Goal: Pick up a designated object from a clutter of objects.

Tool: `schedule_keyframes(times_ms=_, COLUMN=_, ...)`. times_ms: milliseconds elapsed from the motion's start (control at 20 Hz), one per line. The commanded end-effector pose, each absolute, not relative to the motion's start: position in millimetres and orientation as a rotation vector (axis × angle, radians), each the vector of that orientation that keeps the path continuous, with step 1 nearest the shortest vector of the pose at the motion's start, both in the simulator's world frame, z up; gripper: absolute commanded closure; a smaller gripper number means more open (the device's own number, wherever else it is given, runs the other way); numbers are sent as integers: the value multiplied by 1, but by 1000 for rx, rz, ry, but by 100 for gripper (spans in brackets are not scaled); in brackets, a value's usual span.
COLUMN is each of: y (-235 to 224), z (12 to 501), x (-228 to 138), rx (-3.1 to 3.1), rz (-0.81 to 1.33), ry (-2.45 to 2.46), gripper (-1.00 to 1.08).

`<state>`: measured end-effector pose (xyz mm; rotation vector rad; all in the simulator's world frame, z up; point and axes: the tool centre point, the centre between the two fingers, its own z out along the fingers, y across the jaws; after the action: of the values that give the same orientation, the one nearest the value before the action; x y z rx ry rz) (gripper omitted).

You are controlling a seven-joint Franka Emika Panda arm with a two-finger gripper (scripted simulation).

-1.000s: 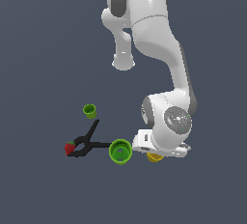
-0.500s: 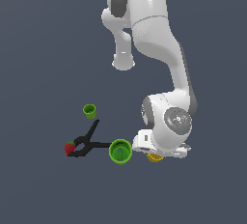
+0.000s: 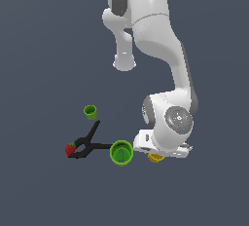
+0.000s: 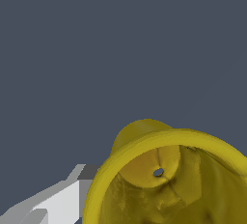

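Change: almost nothing is seen to have moved since the earlier exterior pictures; the arm [image 3: 165, 69] has stayed low over the yellow cup [image 3: 155, 158], and the clutter lies as before.
Meaning for the task: it is judged that the claw is settled at the cup and the grasp is being made or is about to be made; the lift is not yet done.
Yellow cup: at the exterior view's right end of the clutter, mostly hidden under the wrist; in the wrist view its open rim [image 4: 169, 170] is seen very close.
Claw: one finger [image 4: 58, 201] is seen just beside the cup's outer wall; the other is not shown, so how wide it stands, and whether the cup is held, cannot be told.
Neighbours: the large green cup [image 3: 121, 152] stands just beside the yellow cup on the exterior view's left; the black clamp [image 3: 87, 144], the strawberry [image 3: 71, 148] and the small green cup [image 3: 90, 111] lie farther left.
Open room: the surface [image 3: 209, 191] to the right is free, and straight up is judged the safest way.
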<state>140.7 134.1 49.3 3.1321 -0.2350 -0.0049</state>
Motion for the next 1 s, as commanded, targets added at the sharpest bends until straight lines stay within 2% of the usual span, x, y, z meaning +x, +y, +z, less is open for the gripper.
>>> schedule_keyframes(times_ms=0, y=133, z=55, x=138, rx=3133, rz=-1, ry=-235, gripper=108)
schedule_keyframes(times_ms=450, y=121, z=89, x=114, rx=3133, rz=-1, ry=-235, gripper=108)
schedule_keyframes(times_ms=950, y=98, z=156, x=68, rx=3132, rz=-1, ry=-235, gripper=108)
